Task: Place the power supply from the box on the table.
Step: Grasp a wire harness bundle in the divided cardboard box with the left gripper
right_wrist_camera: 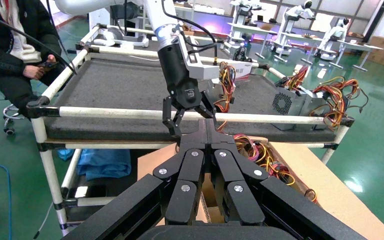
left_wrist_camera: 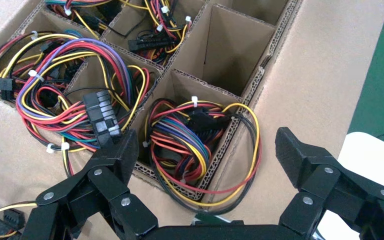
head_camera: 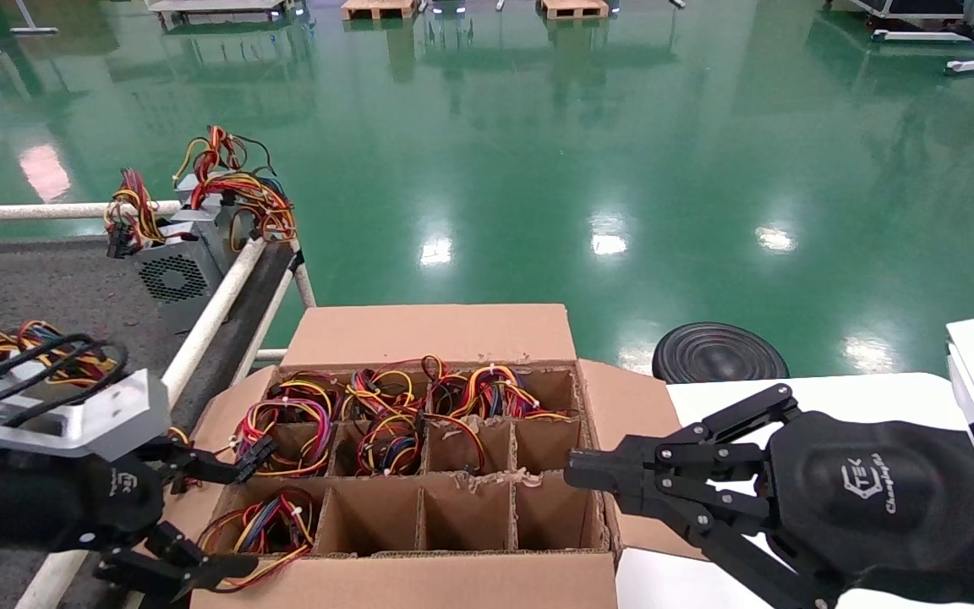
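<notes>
Glossy green floor (head_camera: 538, 169) stretches behind the open cardboard box (head_camera: 428, 334), whose divider grid holds wire bundles in the far and left cells. Left gripper (head_camera: 199, 520) hangs at the box's 8 o'clock corner, fingers spread wide and empty, directly above the near-left cell, where a power supply (left_wrist_camera: 195, 145) sits buried under its red, yellow and black wires; a loose black connector (left_wrist_camera: 101, 117) from the neighbouring cell lies against one finger. Right gripper (head_camera: 576, 471) rests at the box's 3 o'clock edge, fingers pressed together, holding nothing. Two more units (head_camera: 191, 245) stand on the grey table (head_camera: 30, 288) at 10 o'clock.
</notes>
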